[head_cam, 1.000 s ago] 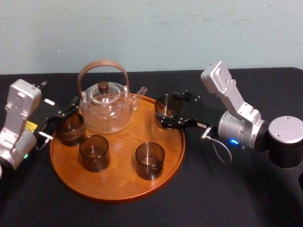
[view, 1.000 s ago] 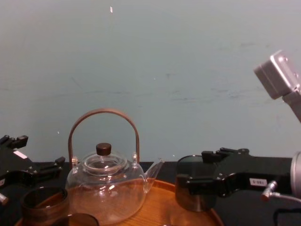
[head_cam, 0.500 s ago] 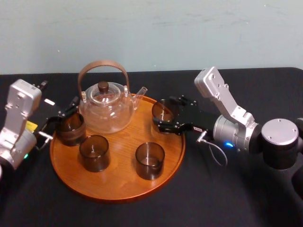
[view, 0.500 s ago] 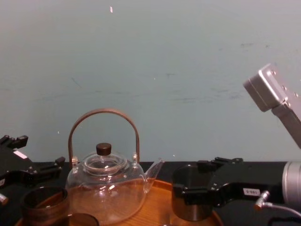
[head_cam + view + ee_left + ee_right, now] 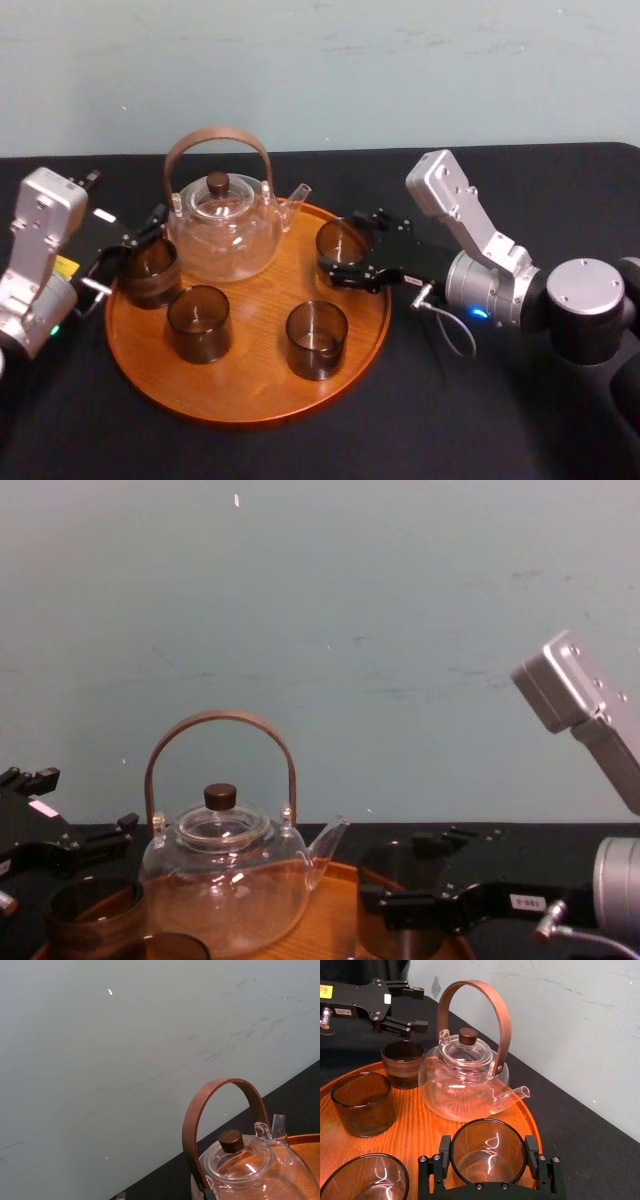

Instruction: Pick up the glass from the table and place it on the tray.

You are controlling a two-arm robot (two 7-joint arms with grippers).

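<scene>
On the table's left side, the left gripper hangs by the tray's rim with its jaws apart and nothing between them; a brown glass stands on the tray just beside its fingertips. Next comes the teapot at the tray's back, with two more glasses in front of it. Right of the teapot's spout, over the tray's far right part and inside the rim, is the held glass. The right gripper reaches in from the right, its two fingers closed against opposite sides of that glass, which stands upright between them. Whether its base touches the wood cannot be told
</scene>
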